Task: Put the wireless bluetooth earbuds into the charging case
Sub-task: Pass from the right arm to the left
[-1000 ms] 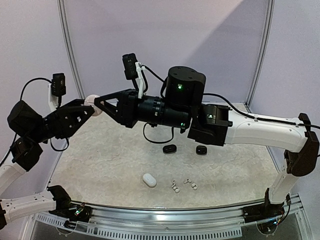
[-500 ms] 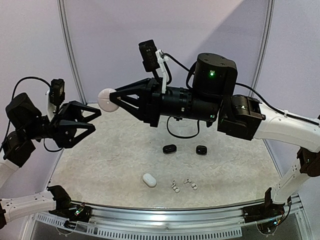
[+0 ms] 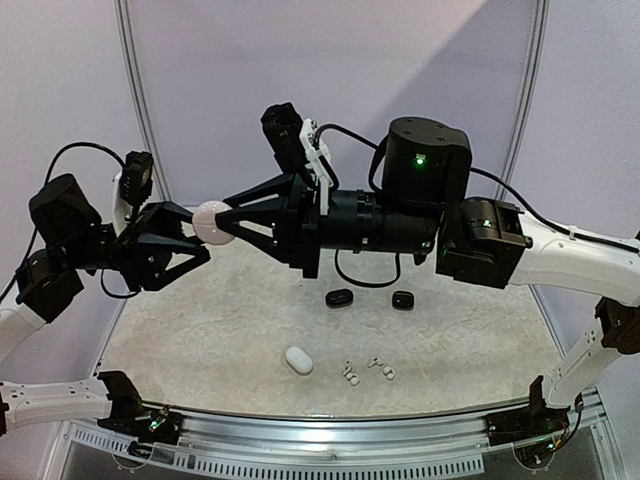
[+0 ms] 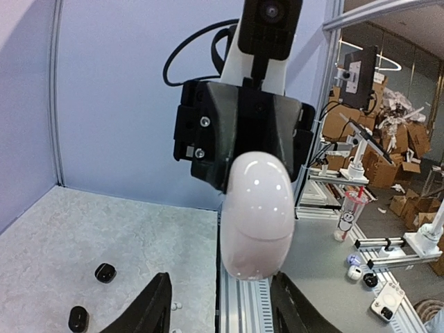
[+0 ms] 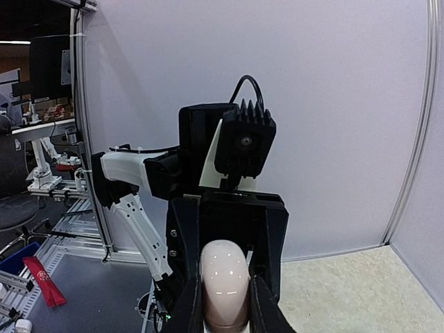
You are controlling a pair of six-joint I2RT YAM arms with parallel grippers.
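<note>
A white oval case (image 3: 210, 222) is held above the table (image 3: 200, 330) by the right gripper (image 3: 226, 222); the left gripper (image 3: 200, 235), fingers spread, is positioned beside it. White earbuds (image 3: 351, 378) are scattered below.

I see two matching arms. The left arm (image 3: 55, 403) and the right arm (image 3: 570, 262) both have smooth white link shells joined by blocky matte-black joint housings. On the right arm, a fat black motor drum (image 3: 428, 165) shows a small green light (image 3: 420, 157). Thin black cables (image 3: 370, 285) loop between segments. Each wrist carries a small black camera box on a white bracket. The left camera (image 5: 244, 139) has cooling fins along its top, and the right camera (image 4: 270, 14) shows a round lens. The jaws are black, open triangular frames. Silver screws (image 4: 200, 122) dot the black block behind the right pair.
</note>
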